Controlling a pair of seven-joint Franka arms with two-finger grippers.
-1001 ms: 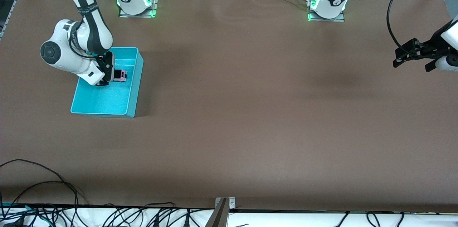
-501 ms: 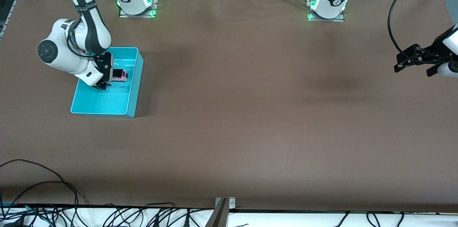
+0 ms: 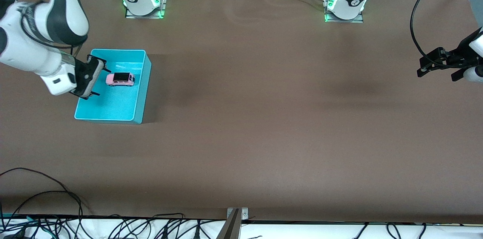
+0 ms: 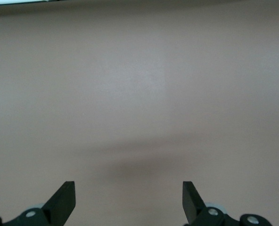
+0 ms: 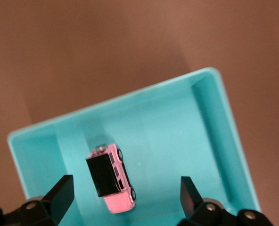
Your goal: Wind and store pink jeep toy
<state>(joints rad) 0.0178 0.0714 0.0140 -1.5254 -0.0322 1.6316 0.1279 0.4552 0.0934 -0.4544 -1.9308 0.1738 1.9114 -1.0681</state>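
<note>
Inside the bin (image 3: 137, 92) sits the jeep (image 3: 120, 79). It rests on the bin floor with its black roof up, in the half of the bin farther from the front camera. The bin stands at the right arm's end of the table (image 3: 249, 118).

Up over the bin's outer wall hangs the right gripper (image 3: 89, 77). Its jaws are wide apart and they hold nothing. The right wrist view looks down into the bin between the two fingers (image 5: 59, 193), and the jeep is free there, touching no finger. So the storing part looks done.

What can go wrong now? The jeep may be wound up. If it is, its wheels could spin and it could roll along the bin floor. The walls look tall next to such a small car, so it would most likely just bump a wall and stop. It could tip on its side if it hits hard.

The right gripper is just beside the bin's edge. If the arm swings low, a finger could catch the wall and push or tip the bin.

Over bare table at the other end waits the left gripper (image 3: 437, 62). Its jaws are apart and empty too. It is well away from the bin, so it should cause no trouble.
</note>
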